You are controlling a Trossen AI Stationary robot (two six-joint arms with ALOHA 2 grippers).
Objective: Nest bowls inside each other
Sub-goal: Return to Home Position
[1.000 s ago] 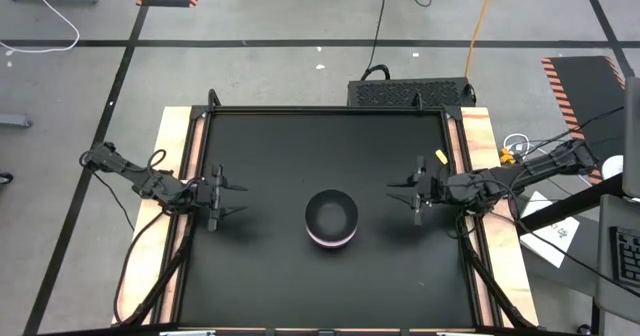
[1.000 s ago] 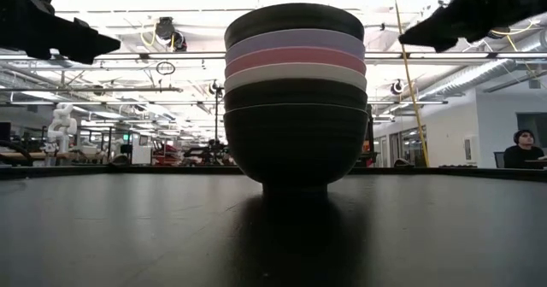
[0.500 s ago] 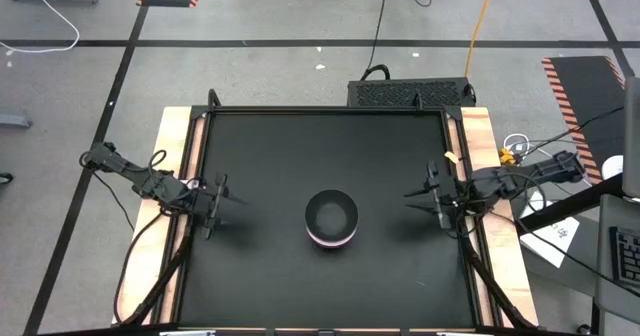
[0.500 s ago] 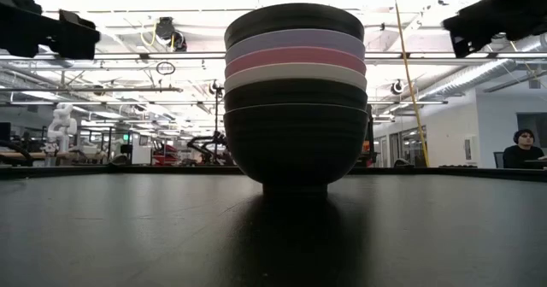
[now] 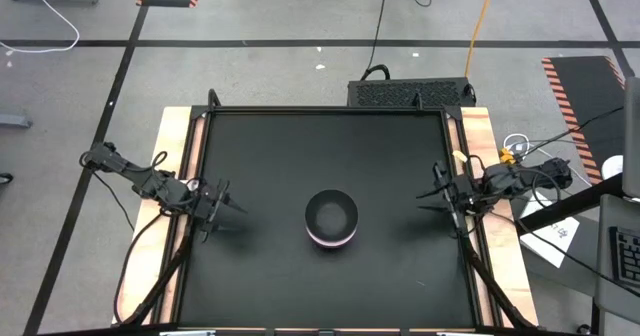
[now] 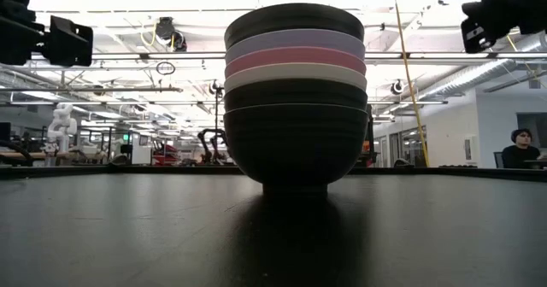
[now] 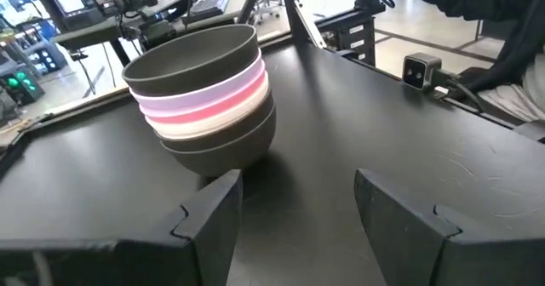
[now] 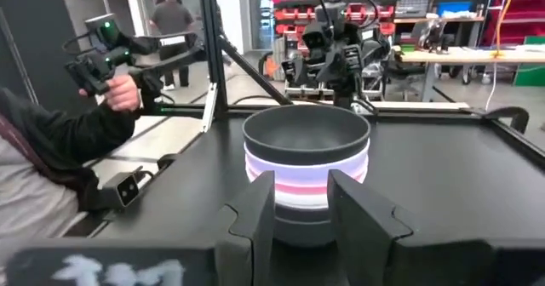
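**Six bowls nested at mid-table, both arms held at the edges**

At the table's left edge, the left gripper is seen above the surface, its jaws spread and nothing between them. At the middle of the table, well apart from either arm, the stack of bowls is shown standing upright. Two black bowls are at the bottom, followed by the white bowl, the pink bowl, the lavender bowl and a top black bowl. The rims are level in the low view. At the right edge, the right gripper is held likewise, jaws parted and empty. The nesting is judged complete, with only the parking of the arms left to be done. Little is thought likely to go wrong. The stack could be tipped or slid only if a gripper were swung inward low across the table, or if the table were jolted while the arms are folded away. The top bowl, seated lightly, would probably be dislodged first.
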